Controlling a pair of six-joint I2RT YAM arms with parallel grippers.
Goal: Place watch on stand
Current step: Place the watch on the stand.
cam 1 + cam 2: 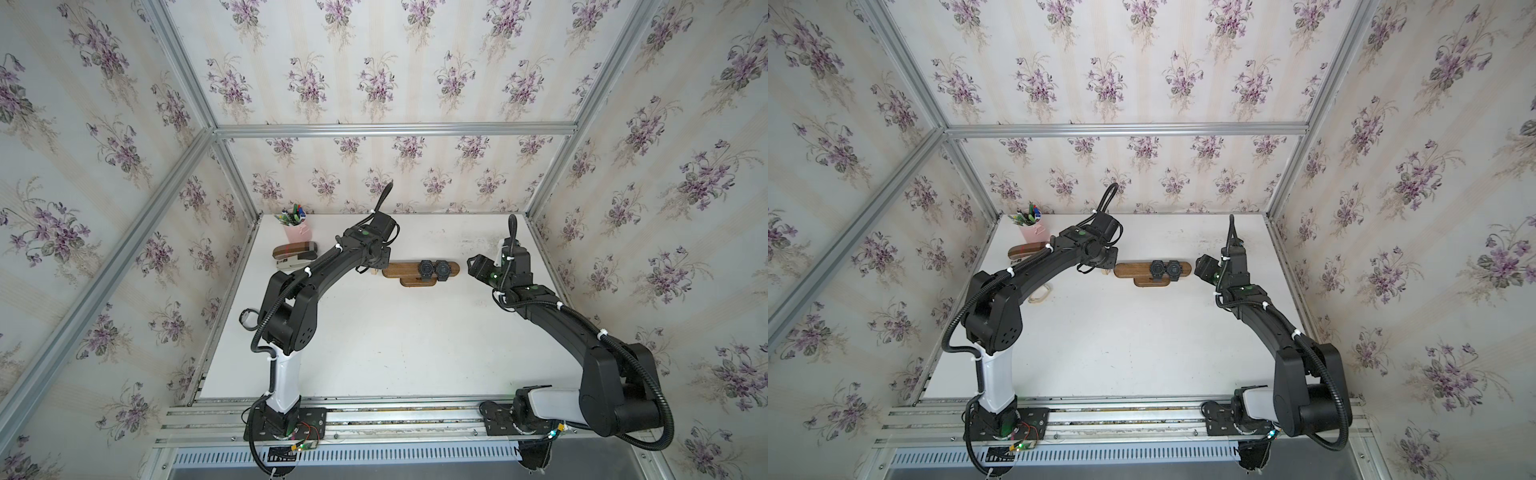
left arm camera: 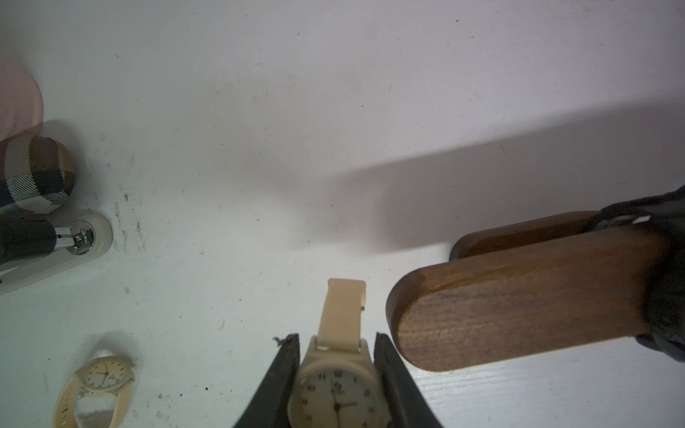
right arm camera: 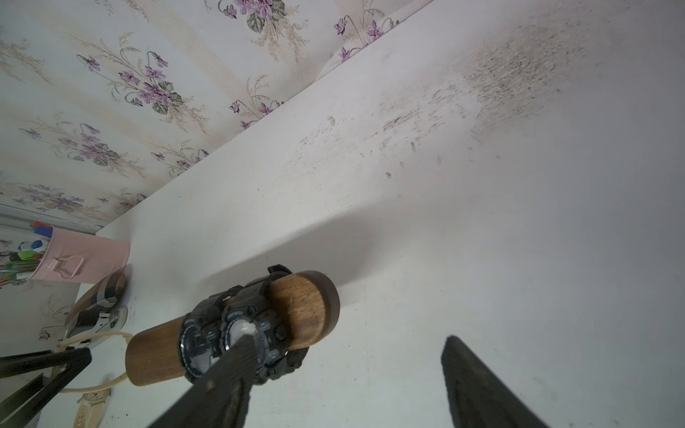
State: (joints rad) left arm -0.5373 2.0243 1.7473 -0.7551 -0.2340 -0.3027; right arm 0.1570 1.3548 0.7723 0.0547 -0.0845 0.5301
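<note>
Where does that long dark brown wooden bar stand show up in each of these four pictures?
A top view: the dark brown wooden stand sits near the picture's centre.
A top view: again near the centre.
Left wrist: lower right, rounded end close.
Right wrist: lower left, seen lengthwise at a slant.
Shared landmark: two black watches strapped round it.

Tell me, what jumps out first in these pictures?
Two chunky black watches sit side by side on a dark wooden stand mid-table. The left gripper clamps a cream watch just off the stand's bare end; the right gripper hangs open beside the other end.
</note>
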